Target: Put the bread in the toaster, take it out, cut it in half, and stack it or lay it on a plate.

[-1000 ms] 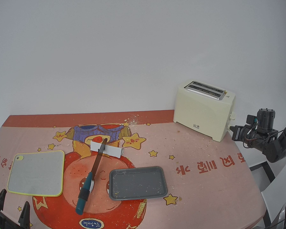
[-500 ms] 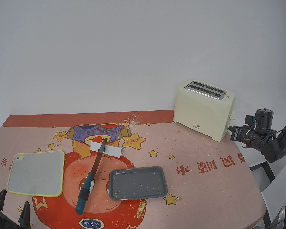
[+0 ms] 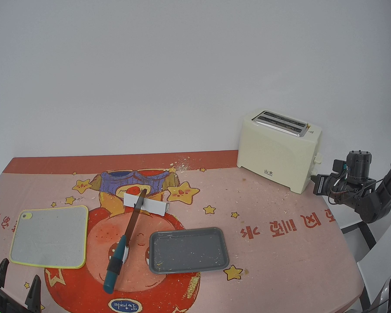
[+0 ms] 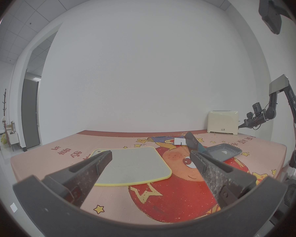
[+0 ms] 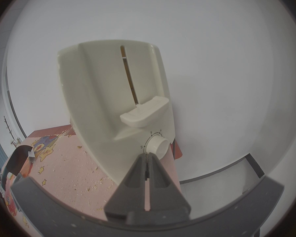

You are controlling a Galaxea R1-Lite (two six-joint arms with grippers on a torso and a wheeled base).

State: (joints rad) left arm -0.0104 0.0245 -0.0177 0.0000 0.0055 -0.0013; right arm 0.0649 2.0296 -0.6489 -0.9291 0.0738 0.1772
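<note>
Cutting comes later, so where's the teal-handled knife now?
Head view, left of centre: the teal-handled knife lies between the yellow-rimmed grey cutting board and the dark grey tray, tip on a white card.

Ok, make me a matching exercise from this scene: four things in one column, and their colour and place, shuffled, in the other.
Things:
1 toaster
2 knife
3 cutting board
4 tray

Descriptions:
A grey with a yellow edge, near left
B cream, far right
C dark grey, near middle
D teal handle, long dark blade

Pairs: 1-B, 2-D, 3-A, 4-C
</note>
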